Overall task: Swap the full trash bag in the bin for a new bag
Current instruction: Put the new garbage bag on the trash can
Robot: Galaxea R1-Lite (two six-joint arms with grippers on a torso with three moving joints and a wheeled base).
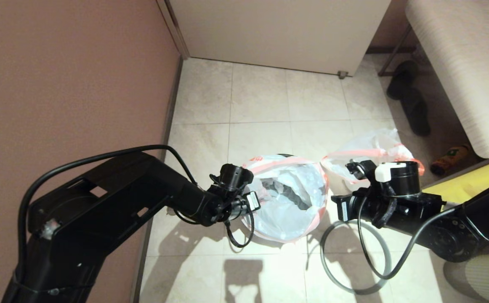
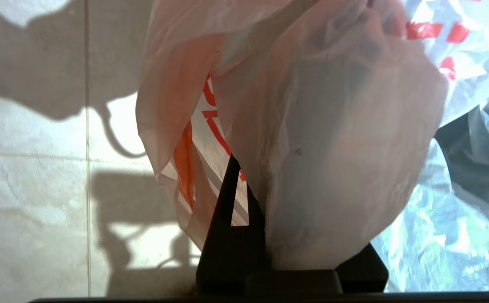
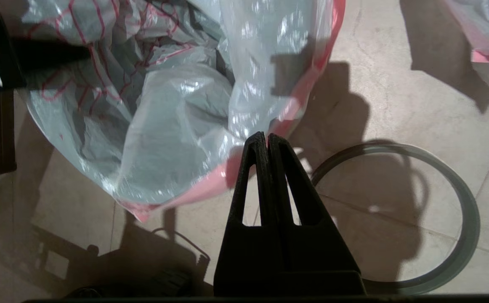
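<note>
The new bag (image 1: 288,202) lines the bin, its pink-red rim band folded over the edge. Only a black sliver of the bin (image 1: 285,155) shows at the far side. My left gripper (image 1: 253,201) is at the bag's left rim. It is nearly shut, with bunched film between its fingers (image 2: 232,210) that covers the other finger. My right gripper (image 1: 338,208) hovers just right of the bag, shut and empty (image 3: 266,136). The grey hoop (image 1: 325,265) lies on the floor (image 3: 474,219) under the right arm. The full trash bag (image 1: 379,145) sits behind the right gripper.
A brown wall (image 1: 59,84) runs close along the left. A white door (image 1: 278,29) closes the back. Dark shoes (image 1: 410,105), a pale bench (image 1: 463,63) and the yellow fabric bag (image 1: 476,181) crowd the right. Bare tiles (image 1: 261,97) lie beyond the bin.
</note>
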